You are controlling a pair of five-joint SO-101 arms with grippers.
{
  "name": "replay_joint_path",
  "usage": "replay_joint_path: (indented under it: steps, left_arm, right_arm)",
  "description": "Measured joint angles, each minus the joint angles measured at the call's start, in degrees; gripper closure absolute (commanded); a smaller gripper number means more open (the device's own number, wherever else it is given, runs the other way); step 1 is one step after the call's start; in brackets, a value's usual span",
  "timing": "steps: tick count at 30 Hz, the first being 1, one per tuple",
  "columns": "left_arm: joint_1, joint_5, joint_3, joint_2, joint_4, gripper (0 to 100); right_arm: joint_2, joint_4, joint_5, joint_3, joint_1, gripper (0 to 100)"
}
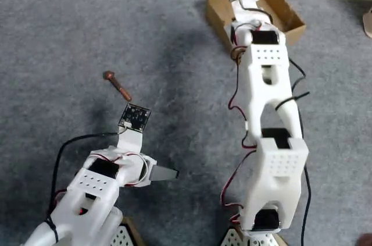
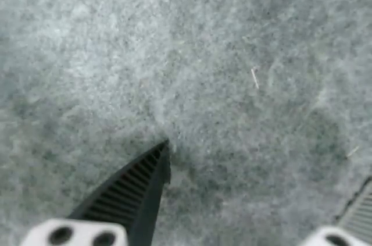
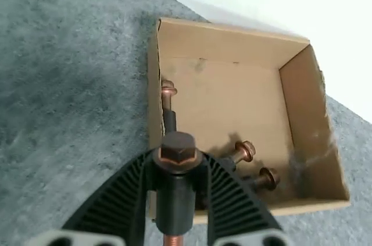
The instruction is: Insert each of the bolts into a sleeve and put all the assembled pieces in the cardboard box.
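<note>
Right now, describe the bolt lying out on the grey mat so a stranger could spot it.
Find the cardboard box at the far edge of the grey mat. Well left of it, just ahead of the left arm, the bolt lies alone: bare copper, unlike the black-sleeved bolts in the box.

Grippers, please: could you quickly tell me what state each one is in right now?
Left gripper: open, holding nothing, over the carpet.
Right gripper: shut on a sleeved bolt, at the cardboard box.
</note>
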Motion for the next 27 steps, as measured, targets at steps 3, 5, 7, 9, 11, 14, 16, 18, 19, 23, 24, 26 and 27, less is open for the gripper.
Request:
replay_joint_path:
  steps: [3, 5, 7, 9, 11, 14, 16, 18, 19, 23, 24, 26, 27]
  left_arm:
    - [0.0, 0.0, 0.0, 0.0, 0.0, 54]
    - [0.0, 0.0, 0.0, 0.0, 0.0, 54]
    - [0.0, 0.0, 0.0, 0.0, 0.0, 54]
    - [0.0, 0.0, 0.0, 0.0, 0.0, 54]
    - [0.0, 0.0, 0.0, 0.0, 0.0, 54]
    - [0.0, 0.0, 0.0, 0.0, 0.0, 54]
    - [0.0, 0.0, 0.0, 0.0, 0.0, 54]
    - [0.0, 0.0, 0.0, 0.0, 0.0, 54]
    - [0.0, 0.0, 0.0, 0.0, 0.0, 54]
    - [0.0, 0.0, 0.0, 0.0, 0.0, 54]
    - [0.0, 0.0, 0.0, 0.1, 0.0, 54]
    - [0.0, 0.0, 0.0, 0.1, 0.0, 54]
    - [0.0, 0.0, 0.0, 0.1, 0.0, 54]
  right_arm:
    - [4.1, 1.8, 1.7, -6.0, 0.0, 99.4]
    - [7.1, 2.5, 3.2, -9.7, 0.0, 99.4]
    - [10.1, 2.6, 4.0, -12.7, 0.0, 99.4]
    - [12.7, 2.6, 4.7, -15.8, 0.0, 99.4]
    - [15.0, 2.6, 5.8, -18.6, 0.0, 99.4]
    - [18.4, 2.6, 6.8, -22.1, 0.0, 98.5]
    - [20.2, 2.6, 6.9, -24.2, 0.0, 94.9]
    - [21.7, 2.6, 6.9, -26.0, 0.0, 89.8]
    - [22.2, 2.6, 6.9, -26.6, 0.0, 87.7]
    - [22.5, 6.5, 6.9, -27.5, 0.0, 86.8]
    - [22.4, 7.8, 6.9, -27.9, 0.0, 86.8]
    - [22.4, 9.9, 6.5, -28.4, 0.0, 86.8]
    - [22.4, 10.7, 5.5, -28.4, 0.0, 86.8]
